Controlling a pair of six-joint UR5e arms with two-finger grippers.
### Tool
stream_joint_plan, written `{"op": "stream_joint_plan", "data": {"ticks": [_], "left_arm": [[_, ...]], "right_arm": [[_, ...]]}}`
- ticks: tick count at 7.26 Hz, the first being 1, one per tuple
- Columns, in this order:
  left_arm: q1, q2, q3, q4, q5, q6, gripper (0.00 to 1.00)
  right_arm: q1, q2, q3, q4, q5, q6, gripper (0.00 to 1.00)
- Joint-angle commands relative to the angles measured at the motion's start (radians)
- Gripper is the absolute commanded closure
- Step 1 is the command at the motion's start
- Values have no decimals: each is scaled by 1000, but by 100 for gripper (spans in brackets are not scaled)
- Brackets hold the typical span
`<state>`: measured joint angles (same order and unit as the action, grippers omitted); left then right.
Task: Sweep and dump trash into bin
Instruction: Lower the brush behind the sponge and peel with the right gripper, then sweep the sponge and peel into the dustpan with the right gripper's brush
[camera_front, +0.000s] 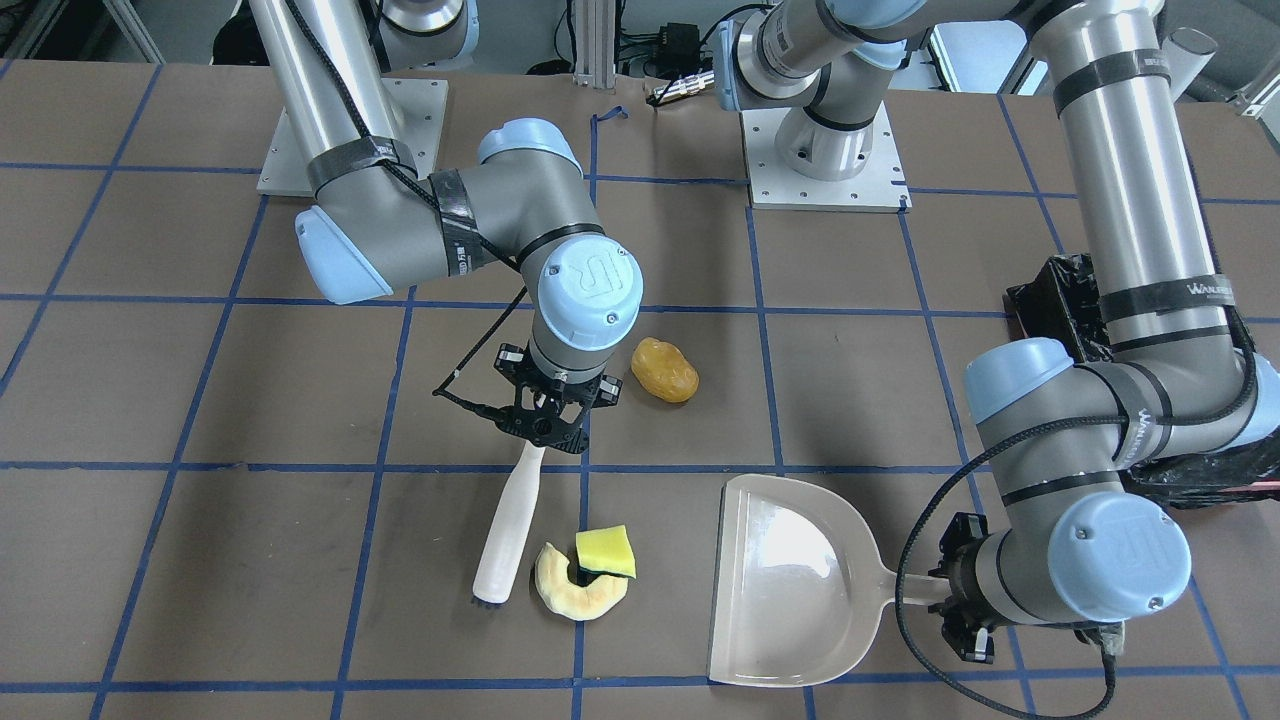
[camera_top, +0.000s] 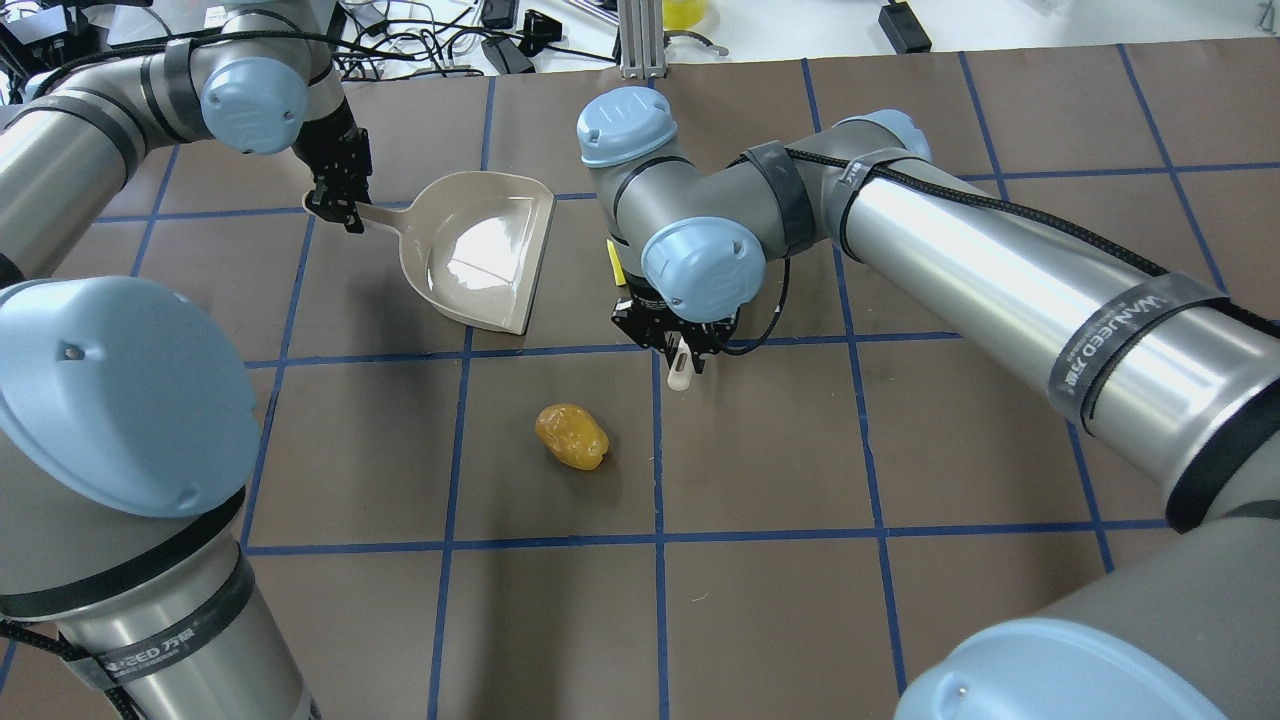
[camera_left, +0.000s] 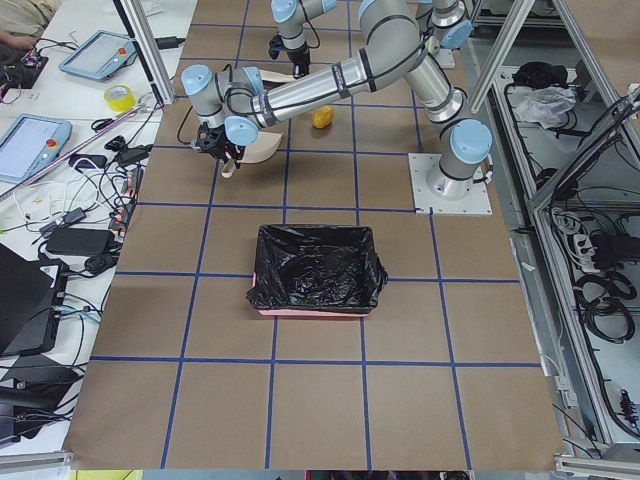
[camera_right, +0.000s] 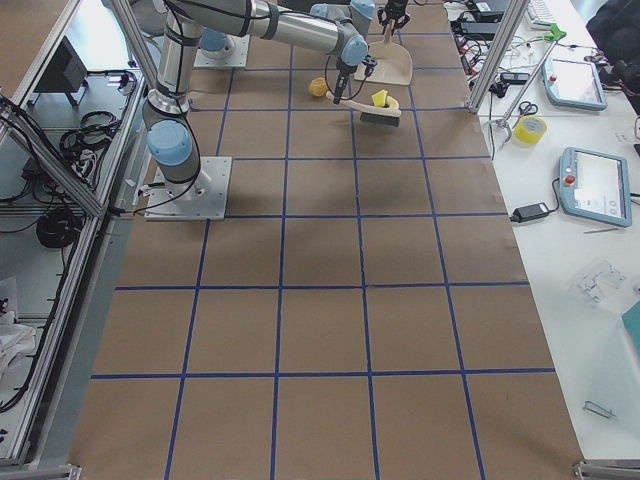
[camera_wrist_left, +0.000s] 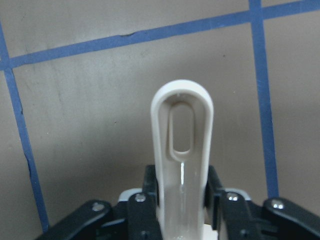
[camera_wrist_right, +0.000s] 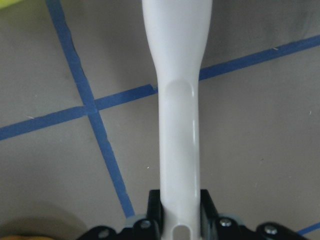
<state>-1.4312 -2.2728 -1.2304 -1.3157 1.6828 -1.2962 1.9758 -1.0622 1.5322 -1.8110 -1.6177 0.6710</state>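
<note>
My right gripper (camera_front: 545, 435) is shut on the handle of a white brush (camera_front: 508, 530), whose bristle end rests on the table just left of the pale beige crescent piece (camera_front: 575, 598) and the yellow sponge piece (camera_front: 606, 552) lying on it. The golden-brown potato-like lump (camera_front: 664, 369) lies apart, closer to the robot and beside that gripper. My left gripper (camera_front: 950, 590) is shut on the handle of the beige dustpan (camera_front: 790, 580), which lies flat with its open mouth facing the trash. The black-lined bin (camera_left: 318, 270) stands off to my left, behind the left arm.
The brown table has a blue tape grid (camera_top: 657, 450). The two arm bases (camera_front: 825, 150) stand at the robot's edge. Cables and tablets (camera_left: 30, 140) lie on a side bench beyond the table's far edge.
</note>
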Motion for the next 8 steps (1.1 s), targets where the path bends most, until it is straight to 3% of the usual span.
{"op": "stream_joint_plan", "data": {"ticks": [1, 5, 8], "left_arm": [[0, -1, 2, 1, 0, 0, 100], [0, -2, 2, 1, -2, 0, 100], [0, -2, 2, 1, -2, 0, 100]], "right_arm": [[41, 45, -14, -54, 48, 16, 91], [107, 117, -168, -56, 105, 12, 90], [169, 120, -217, -65, 153, -4, 90]]}}
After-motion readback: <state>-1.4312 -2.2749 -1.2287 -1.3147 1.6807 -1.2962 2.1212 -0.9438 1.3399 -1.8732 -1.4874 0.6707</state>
